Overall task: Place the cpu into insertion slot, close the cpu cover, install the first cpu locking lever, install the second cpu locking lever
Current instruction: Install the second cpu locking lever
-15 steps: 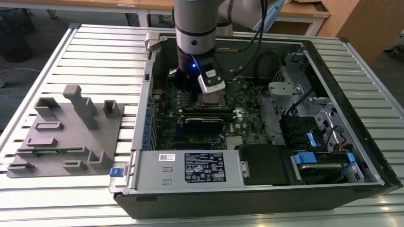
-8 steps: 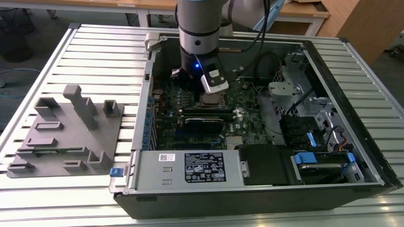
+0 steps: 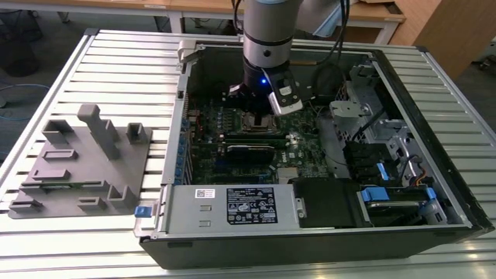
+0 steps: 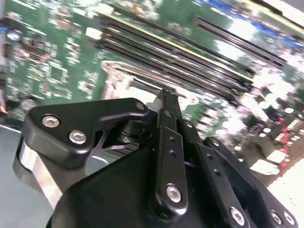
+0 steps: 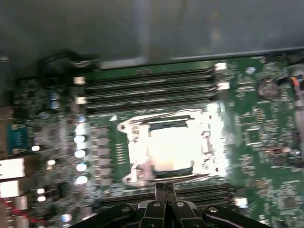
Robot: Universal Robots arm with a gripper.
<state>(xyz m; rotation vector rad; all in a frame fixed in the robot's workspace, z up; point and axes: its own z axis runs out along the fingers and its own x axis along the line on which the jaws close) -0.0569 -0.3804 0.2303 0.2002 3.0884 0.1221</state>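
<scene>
- Cpu [image 5: 167,151] seated in the insertion slot [image 5: 171,124] near the middle of the green motherboard [image 3: 298,152], inside the open computer case [image 3: 403,87]; bright metal top glaring in the first wrist view.
- Cpu cover [image 5: 209,142] lying flat around the chip, silver frame showing on all sides.
- Long black memory slots [image 5: 147,88] running just beside the socket.
- Gripper [image 5: 165,188] at the socket's edge, fingers pressed together, nothing between them; tip [image 4: 167,95] close above the board in the second wrist view.
- Grey fixture tray [image 3: 78,168] well apart, on the slatted table [image 3: 116,64] at the exterior view's left.
</scene>
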